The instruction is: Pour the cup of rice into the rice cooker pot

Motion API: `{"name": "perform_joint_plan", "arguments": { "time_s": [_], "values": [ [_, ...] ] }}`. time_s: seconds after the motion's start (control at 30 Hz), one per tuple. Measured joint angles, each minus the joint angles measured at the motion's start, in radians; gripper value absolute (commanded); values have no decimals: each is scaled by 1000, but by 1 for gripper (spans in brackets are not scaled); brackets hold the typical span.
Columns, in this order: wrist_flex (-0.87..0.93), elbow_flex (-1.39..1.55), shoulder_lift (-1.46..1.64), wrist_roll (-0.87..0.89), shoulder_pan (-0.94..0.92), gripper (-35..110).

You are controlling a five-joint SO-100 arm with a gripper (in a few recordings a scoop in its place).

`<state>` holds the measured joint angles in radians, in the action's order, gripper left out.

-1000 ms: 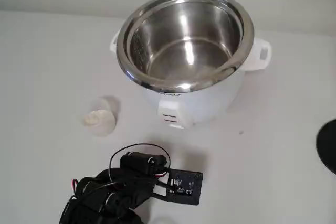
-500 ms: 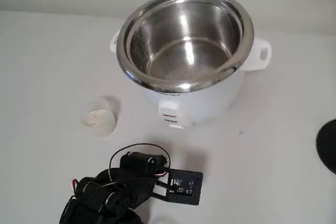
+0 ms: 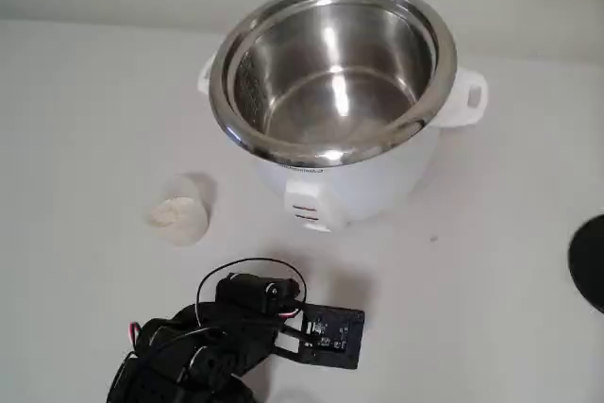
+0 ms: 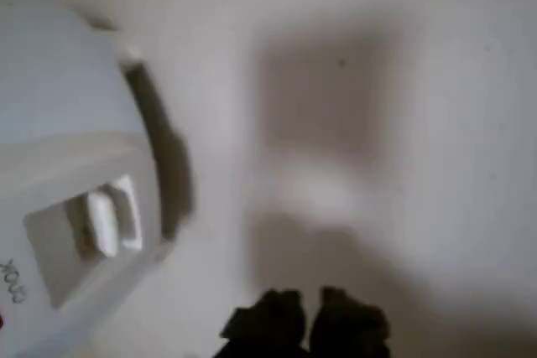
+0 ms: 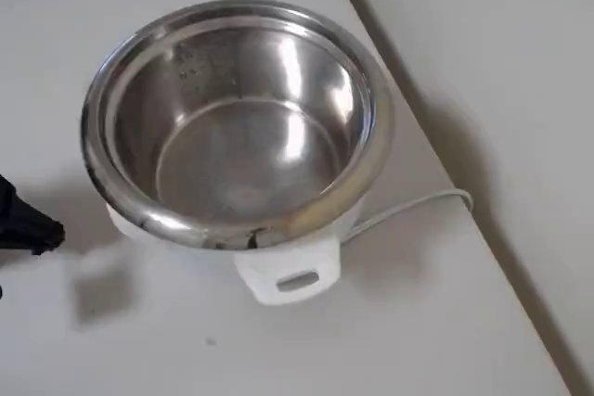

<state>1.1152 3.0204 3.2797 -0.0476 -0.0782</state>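
Rice [image 3: 173,211] half-fills the translucent cup [image 3: 178,217]; end effector [image 4: 304,318] fingertips sit nearly together.

Black arm [image 3: 203,351], blocky motor housings, matte plastic. Thin black cable looped above the top motor [image 3: 255,292]; red wire beside it. Flat black plate [image 3: 328,335] with small white markings right of that motor.

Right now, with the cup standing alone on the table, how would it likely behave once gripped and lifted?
The cup looks thin, translucent plastic, so it probably flexes under squeeze. Small and holding rice, it is likely light yet apt to tip and spill.
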Motion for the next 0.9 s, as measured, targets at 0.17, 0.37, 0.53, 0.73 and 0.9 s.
{"name": "perform_joint_plan", "arguments": {
  "time_s": [0.17,0.37,0.53,0.73,0.9],
  "values": [
    [0,0,0,0,0,3],
    [0,0,0,0,0,3],
    [-14,8,0,-34,40,10],
    [9,12,14,-433,305,12],
    [-46,32,32,-790,604,30]
  ]
}}
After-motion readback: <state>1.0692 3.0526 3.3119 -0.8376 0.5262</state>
